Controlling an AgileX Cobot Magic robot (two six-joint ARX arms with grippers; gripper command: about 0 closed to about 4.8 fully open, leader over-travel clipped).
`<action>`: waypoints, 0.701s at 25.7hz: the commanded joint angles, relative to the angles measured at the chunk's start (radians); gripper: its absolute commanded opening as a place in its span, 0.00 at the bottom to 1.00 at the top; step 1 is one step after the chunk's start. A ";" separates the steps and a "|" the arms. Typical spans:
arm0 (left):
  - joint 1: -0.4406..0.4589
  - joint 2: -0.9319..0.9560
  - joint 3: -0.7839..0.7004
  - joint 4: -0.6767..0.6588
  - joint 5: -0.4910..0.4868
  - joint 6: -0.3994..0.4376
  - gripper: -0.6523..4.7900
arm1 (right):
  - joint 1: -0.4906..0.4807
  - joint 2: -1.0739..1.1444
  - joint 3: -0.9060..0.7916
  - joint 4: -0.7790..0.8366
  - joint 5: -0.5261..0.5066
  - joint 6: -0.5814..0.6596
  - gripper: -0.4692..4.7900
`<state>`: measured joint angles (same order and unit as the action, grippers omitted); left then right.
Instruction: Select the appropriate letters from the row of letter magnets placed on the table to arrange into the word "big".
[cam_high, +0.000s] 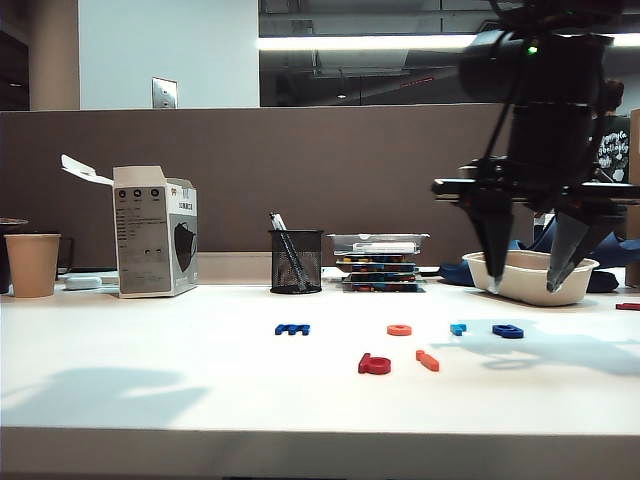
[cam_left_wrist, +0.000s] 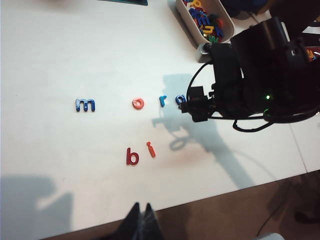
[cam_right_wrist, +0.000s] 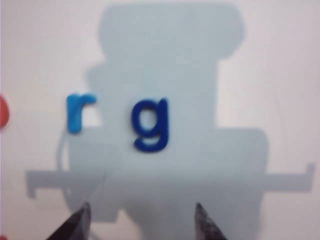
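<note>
my right gripper hangs above the bench on the right side of the exterior view, fingers pointing down and spread wide apart, nothing between them. in the right wrist view the two fingertips stand apart w/ the dark blue g lying on the bench ahead of them, not touching it; the light blue r sits just beside the g. my left gripper shows only as dark tips at the edge of the left wrist view, pressed together, holding nothing, high over the bench's near edge. the back row of letters reads, left to right in the exterior view: dark blue m, orange o, light blue r, dark blue g. nearer the front edge the red b and the orange-red i lie side by side, near each other but apart, b on the left. the g is still in the back row, well apart from b and i. behind the row: paper cup, open box, mesh pen holder, and a white tray w/ spare letters in it.
</note>
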<state>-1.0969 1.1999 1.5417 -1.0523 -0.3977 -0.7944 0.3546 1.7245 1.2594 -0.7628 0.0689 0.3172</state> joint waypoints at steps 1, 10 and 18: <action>0.001 -0.002 0.004 0.006 -0.007 0.001 0.11 | -0.016 -0.003 0.002 0.066 0.003 -0.047 0.59; 0.001 -0.002 0.004 0.006 -0.007 0.001 0.11 | -0.030 0.071 0.003 0.139 -0.023 -0.109 0.59; 0.001 -0.002 0.004 0.006 -0.007 0.001 0.11 | -0.030 0.158 0.003 0.143 -0.022 -0.109 0.59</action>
<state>-1.0969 1.2003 1.5417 -1.0519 -0.3977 -0.7944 0.3244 1.8709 1.2625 -0.6270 0.0498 0.2108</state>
